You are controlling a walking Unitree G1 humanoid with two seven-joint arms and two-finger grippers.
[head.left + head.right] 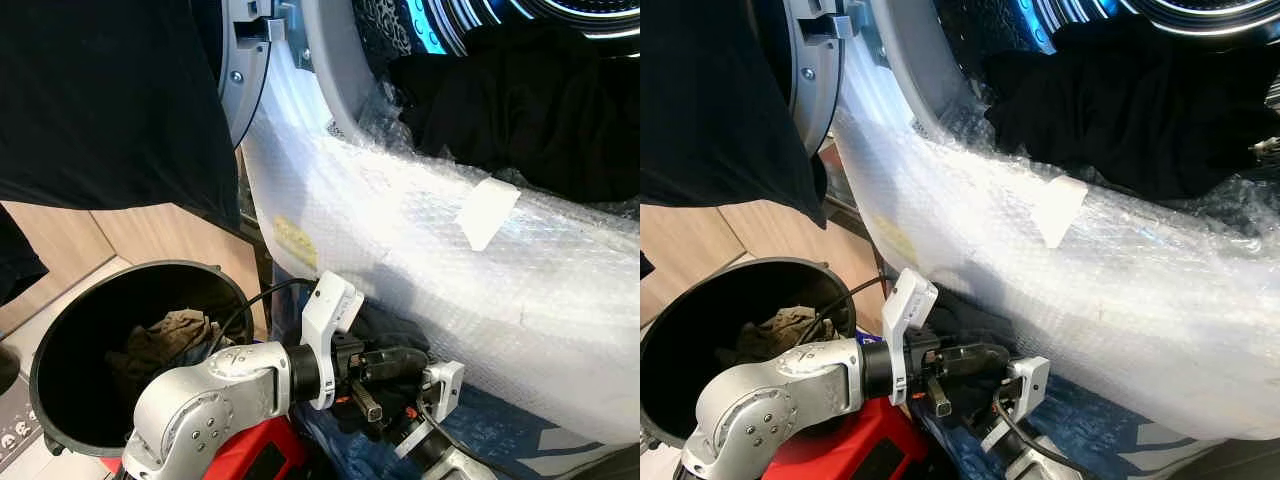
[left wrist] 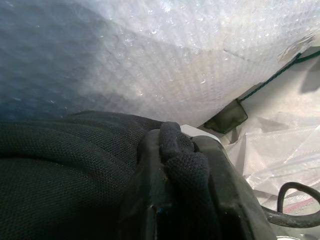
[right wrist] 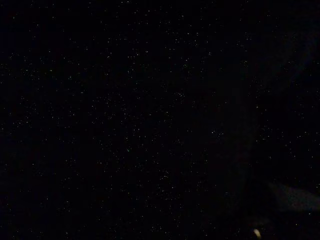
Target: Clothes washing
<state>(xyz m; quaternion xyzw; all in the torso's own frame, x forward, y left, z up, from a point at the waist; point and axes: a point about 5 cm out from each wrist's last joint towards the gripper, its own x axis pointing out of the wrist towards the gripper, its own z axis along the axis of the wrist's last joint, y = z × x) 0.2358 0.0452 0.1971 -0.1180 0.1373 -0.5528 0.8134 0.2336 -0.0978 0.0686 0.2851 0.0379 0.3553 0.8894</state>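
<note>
Black clothes (image 1: 530,110) lie heaped in the washing machine drum (image 1: 440,25) at the top right. Bubble wrap (image 1: 420,250) covers the machine's front below the opening. My left arm reaches across low in front of it. My left gripper (image 1: 400,362) is shut on a fold of black mesh cloth (image 2: 75,170), with the fingers (image 2: 150,200) pinching it just under the bubble wrap (image 2: 165,55). My right arm's wrist (image 1: 442,390) sits right beside the left gripper. The right wrist view is dark.
A black bucket (image 1: 60,330) stands at the lower left with a brownish garment (image 1: 165,340) inside. A large black cloth (image 1: 100,100) hangs across the upper left, in front of the open door (image 1: 250,60). Blue fabric (image 1: 500,420) lies low under the wrap.
</note>
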